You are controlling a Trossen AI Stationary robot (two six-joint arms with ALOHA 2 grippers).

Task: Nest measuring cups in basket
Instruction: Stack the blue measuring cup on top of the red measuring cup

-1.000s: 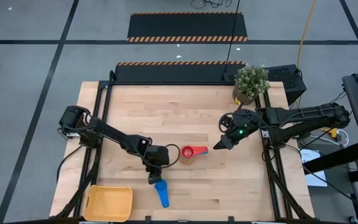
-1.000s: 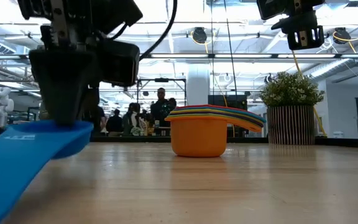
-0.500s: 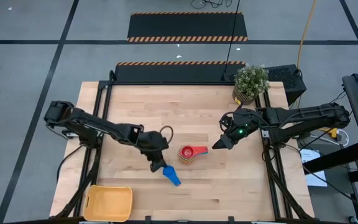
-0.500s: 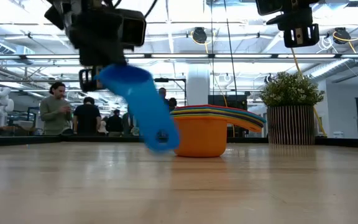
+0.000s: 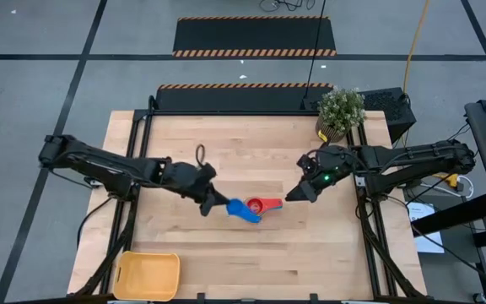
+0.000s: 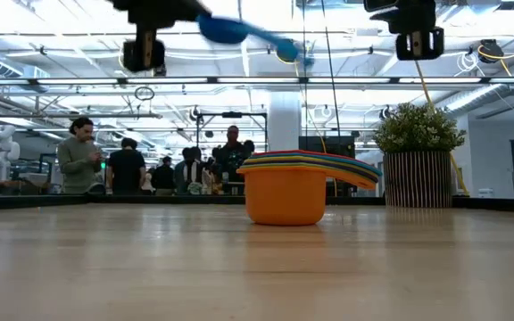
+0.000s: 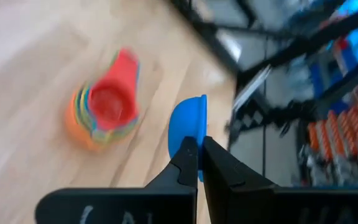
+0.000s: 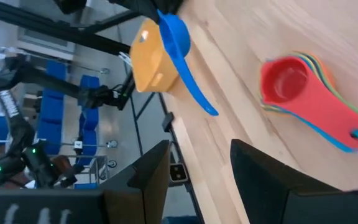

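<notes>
Carrying the blue cup (image 5: 241, 209) clamped in its fingers, the left gripper (image 5: 212, 204) is nearing the nested stack (image 5: 260, 208) at its nine o'clock, likely needing alignment and release, while the right gripper (image 5: 296, 196) is waiting with fingers apart.

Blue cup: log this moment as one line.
left gripper: shut on blue cup, raised beside nested stack | right gripper: open, hovering | basket: no cups visible

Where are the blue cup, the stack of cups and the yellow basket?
blue cup (image 5: 243, 209): high view, on its bowl.
stack of cups (image 6: 286, 194): low view, on the orange bottom cup's side.
basket (image 5: 148, 275): high view, on its floor.
</notes>
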